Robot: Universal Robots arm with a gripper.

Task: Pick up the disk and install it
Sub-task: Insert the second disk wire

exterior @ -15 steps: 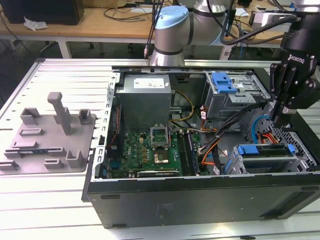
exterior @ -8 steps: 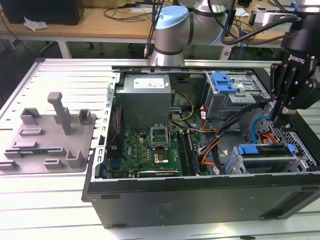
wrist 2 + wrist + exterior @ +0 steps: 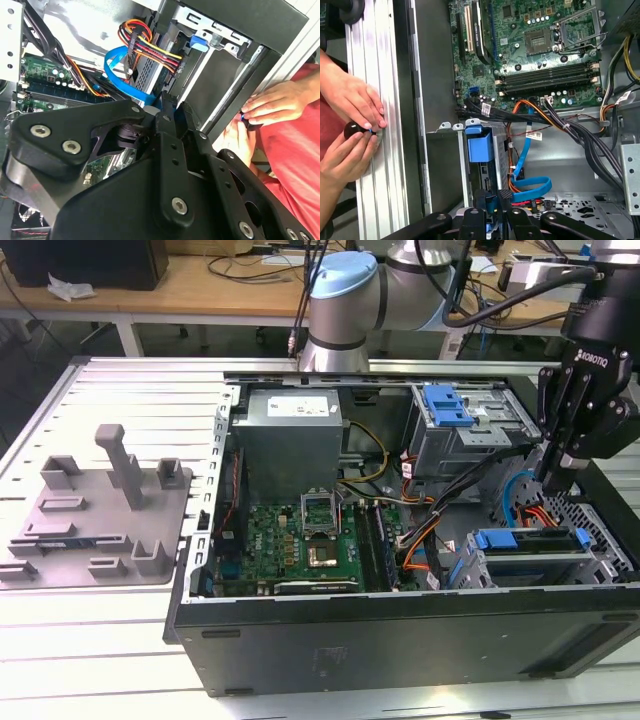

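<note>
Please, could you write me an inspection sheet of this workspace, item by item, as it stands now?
Surface: slotted metal table carrying an open PC case.
Job's things: disk not surely identified; a blue part sits right at the hand, by the drive cage.
Clutter: grey fixture on the exterior view's left.
Grippers: hand at about the height of the case's top rim, near the cage.
Cables: blue flat cable and coloured wires close to the hand.
Surroundings: a person handles a dark knob at the table edge.
</note>
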